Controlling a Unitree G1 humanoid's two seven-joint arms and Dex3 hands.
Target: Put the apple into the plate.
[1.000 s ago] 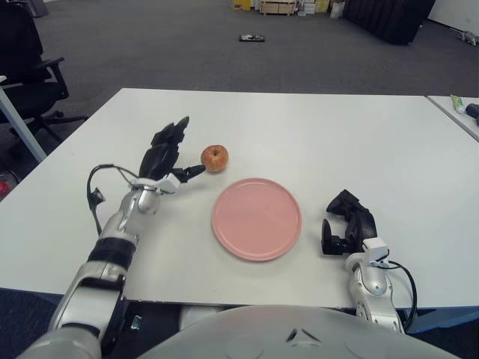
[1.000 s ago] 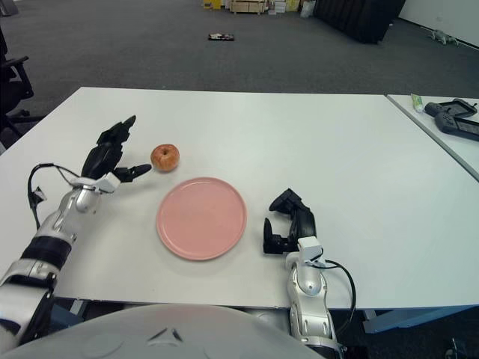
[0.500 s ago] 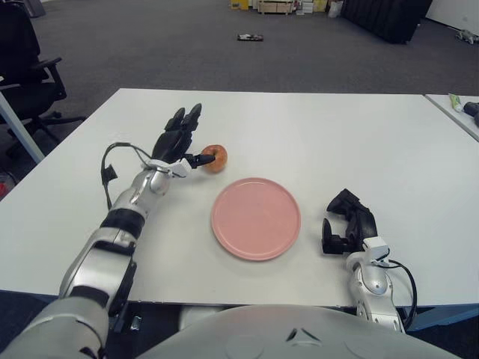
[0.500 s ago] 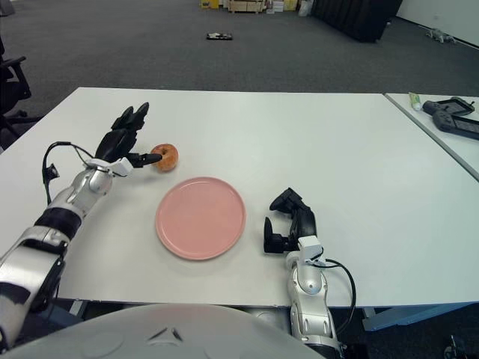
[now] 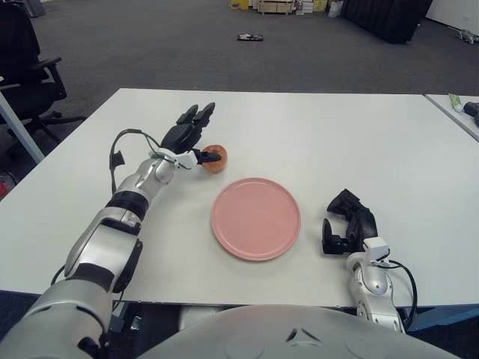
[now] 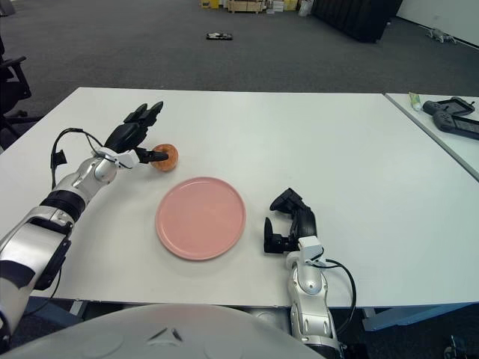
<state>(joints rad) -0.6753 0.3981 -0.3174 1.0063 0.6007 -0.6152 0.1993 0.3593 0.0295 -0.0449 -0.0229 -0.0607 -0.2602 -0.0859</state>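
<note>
A red-orange apple (image 5: 215, 159) sits on the white table (image 5: 314, 127) just beyond the upper-left rim of a round pink plate (image 5: 256, 218). My left hand (image 5: 196, 139) is at the apple from its left side, its fingers spread open; the thumb lies across the apple's front and the other fingers reach above and behind it. The hand is not closed around the apple. My right hand (image 5: 343, 221) rests on the table to the right of the plate, fingers curled, holding nothing.
A black office chair (image 5: 26, 67) stands off the table's left. A second table with small items (image 6: 447, 112) is at the far right. Dark boxes and a small object (image 5: 251, 37) lie on the floor beyond.
My left hand has reached forward and right, from beside the apple to around it, with the thumb now across its front. The apple, the plate and my right hand have not moved.
</note>
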